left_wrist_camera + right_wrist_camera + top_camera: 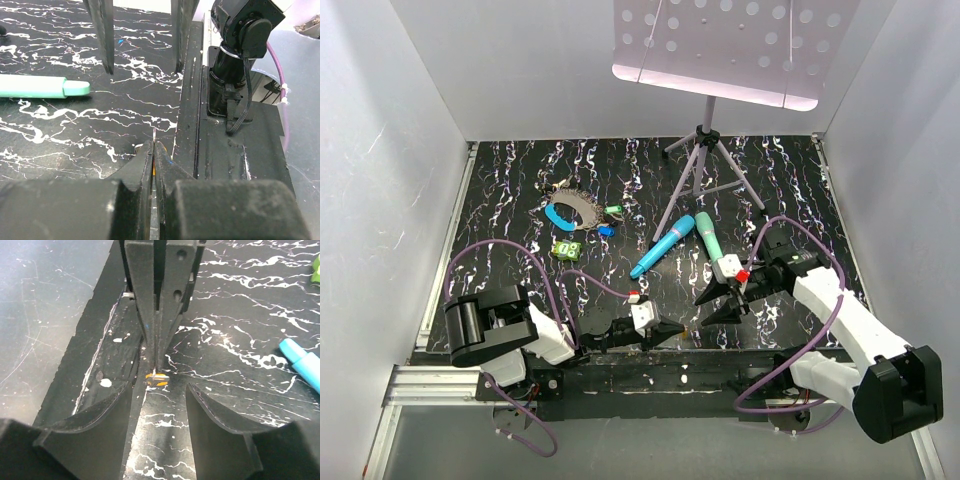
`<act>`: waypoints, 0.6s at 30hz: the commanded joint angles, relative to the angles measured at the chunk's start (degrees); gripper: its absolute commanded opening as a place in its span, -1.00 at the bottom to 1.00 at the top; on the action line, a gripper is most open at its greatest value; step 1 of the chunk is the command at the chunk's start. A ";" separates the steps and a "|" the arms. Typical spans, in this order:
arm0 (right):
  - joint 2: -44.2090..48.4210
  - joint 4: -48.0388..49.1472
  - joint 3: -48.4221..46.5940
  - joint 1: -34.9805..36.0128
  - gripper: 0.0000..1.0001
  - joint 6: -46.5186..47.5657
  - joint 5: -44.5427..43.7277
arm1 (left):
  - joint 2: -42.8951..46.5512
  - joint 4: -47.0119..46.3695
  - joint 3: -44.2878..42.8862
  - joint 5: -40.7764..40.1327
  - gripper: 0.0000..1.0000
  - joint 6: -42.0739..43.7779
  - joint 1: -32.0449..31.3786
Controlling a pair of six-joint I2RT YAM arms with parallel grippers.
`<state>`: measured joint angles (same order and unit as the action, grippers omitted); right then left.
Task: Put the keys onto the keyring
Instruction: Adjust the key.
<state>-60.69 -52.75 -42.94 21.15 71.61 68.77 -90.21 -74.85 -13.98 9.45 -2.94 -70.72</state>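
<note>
My left gripper (680, 328) lies low at the table's front edge, shut on a yellow-headed key (156, 378). The key's head is held clear of the table at the fingertips, and yellow shows between the fingers in the left wrist view (153, 170). My right gripper (717, 305) is open and empty, facing the left gripper, with its jaws still short of the key (160, 396). The keyring (570, 210), a grey oval with a blue section, lies at the far left. A green key (613, 210) and a blue key (606, 230) lie beside it.
A blue stick (662, 245) and a green stick (708, 235) lie mid-table. A green tag (566, 249) lies below the keyring. A music stand's tripod (705, 160) stands at the back. The raised black front ledge (220, 165) runs next to the left gripper.
</note>
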 commanded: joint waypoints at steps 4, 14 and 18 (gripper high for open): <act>0.04 1.51 1.36 2.49 0.11 0.19 -0.39 | 2.06 -2.67 -2.02 0.04 -1.00 0.39 -0.39; -0.49 4.15 1.89 3.73 0.01 -2.35 -2.33 | 2.85 -3.20 -2.81 -0.66 -1.00 -0.31 -0.39; -0.84 4.50 1.98 3.90 -0.04 -2.80 -2.41 | 3.29 -3.64 -2.63 -1.10 -1.00 -0.49 -0.38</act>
<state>-61.23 -49.43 -41.41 24.53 69.73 66.24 -89.21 -75.24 -15.55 9.39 -3.25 -70.72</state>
